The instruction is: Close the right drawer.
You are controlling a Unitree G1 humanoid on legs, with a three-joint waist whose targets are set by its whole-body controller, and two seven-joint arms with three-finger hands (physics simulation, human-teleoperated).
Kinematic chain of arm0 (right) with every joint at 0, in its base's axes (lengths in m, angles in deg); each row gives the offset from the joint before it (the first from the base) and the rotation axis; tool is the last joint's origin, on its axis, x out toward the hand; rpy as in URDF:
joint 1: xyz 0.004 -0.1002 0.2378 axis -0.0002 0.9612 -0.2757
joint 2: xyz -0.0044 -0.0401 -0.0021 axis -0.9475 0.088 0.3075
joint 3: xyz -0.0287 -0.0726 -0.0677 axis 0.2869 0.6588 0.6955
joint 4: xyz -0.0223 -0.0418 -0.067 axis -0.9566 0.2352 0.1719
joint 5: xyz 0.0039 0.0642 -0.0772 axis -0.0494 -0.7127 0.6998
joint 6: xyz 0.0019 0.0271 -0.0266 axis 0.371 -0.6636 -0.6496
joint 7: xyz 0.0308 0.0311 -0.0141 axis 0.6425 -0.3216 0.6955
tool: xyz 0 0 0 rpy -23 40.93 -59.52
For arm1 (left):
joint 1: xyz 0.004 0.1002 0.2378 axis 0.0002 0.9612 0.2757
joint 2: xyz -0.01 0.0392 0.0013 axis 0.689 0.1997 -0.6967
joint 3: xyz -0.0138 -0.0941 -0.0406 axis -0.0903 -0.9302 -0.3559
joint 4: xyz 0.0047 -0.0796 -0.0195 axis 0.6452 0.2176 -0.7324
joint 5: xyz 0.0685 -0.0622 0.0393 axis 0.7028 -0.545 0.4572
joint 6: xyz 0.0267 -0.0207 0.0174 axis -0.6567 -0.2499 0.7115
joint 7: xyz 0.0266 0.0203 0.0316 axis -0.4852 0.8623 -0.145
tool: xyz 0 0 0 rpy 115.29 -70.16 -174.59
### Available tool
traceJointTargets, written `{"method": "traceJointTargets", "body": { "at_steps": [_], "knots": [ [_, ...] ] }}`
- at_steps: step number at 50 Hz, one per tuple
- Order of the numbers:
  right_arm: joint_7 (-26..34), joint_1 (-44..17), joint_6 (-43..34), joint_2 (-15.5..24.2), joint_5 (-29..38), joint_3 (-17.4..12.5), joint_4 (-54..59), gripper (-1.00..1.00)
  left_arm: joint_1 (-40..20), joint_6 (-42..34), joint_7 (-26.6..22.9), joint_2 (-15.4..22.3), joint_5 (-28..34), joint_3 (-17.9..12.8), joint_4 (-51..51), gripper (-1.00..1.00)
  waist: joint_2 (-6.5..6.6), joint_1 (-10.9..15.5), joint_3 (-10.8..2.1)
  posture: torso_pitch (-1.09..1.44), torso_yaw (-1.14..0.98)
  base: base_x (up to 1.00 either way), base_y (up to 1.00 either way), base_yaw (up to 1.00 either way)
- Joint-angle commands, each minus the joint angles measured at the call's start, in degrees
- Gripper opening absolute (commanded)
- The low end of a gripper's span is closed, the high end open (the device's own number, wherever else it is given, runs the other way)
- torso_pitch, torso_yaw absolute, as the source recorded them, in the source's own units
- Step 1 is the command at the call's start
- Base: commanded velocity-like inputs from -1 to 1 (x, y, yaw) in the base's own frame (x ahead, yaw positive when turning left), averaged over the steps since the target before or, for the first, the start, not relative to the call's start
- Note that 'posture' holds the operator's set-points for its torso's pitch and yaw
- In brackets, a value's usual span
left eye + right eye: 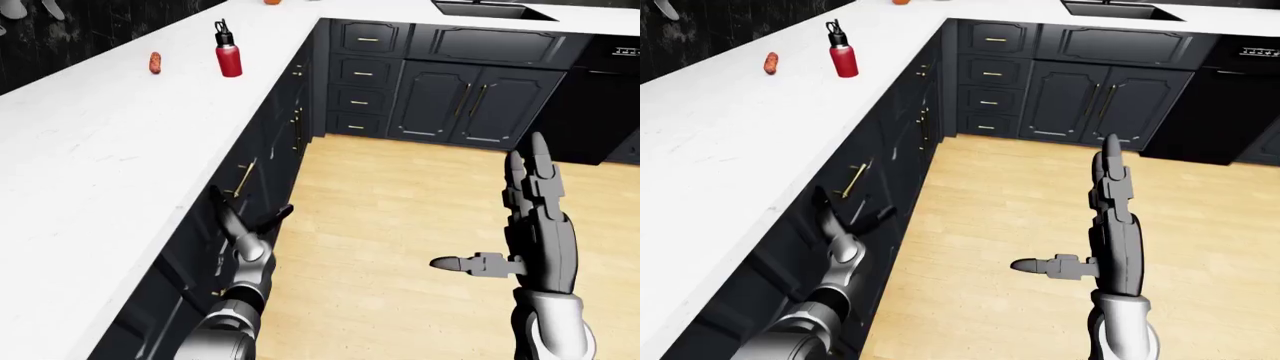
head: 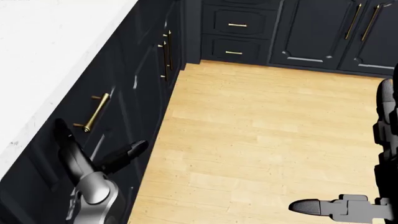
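Dark navy cabinetry (image 1: 440, 97) wraps this kitchen under a long white countertop (image 1: 110, 150), with pale wood floor (image 1: 400, 217) filling the middle. On that countertop, far up the left-eye view, stand a red bottle (image 1: 228, 52) and, beside it, a small reddish item (image 1: 155, 63) I cannot identify. My right hand (image 1: 535, 225) hangs over bare floor, fingers straight and thumb stuck out sideways, gripping nothing. My left hand (image 2: 93, 156) sits low against the cabinet run on the left of the head view, fingers spread and empty, one finger resting along the dark drawer front (image 2: 102, 135) and another angled out toward the floor. That drawer, with its brass bar handle (image 2: 92, 115) just above my fingers, looks nearly flush with its neighbours, though I cannot tell if it is fully home. I judge it a stiff, rigid panel on slides, light to move; a flat push on the face below the handle should serve better than gripping the smooth bar.
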Motion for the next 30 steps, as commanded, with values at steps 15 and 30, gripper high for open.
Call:
{"method": "traceJointTargets", "body": {
  "at_steps": [15, 30],
  "knots": [
    [-0.43, -0.85, 1.39, 0.44, -0.1, -0.16, -2.32, 1.0, -1.95, -6.7, 15.02, 3.05, -1.73, -2.63, 1.08, 1.0, 0.03, 0.1, -1.08, 0.0, 0.0, 0.0, 0.0, 0.0],
    [-0.37, -0.9, 0.87, 0.4, -0.06, 0.05, -2.78, 1.0, -1.92, -7.1, 15.0, 2.95, -1.54, -2.72, 1.16, 1.0, 0.04, 0.22, -1.03, 0.0, 0.0, 0.0, 0.0, 0.0]
  ]
}}
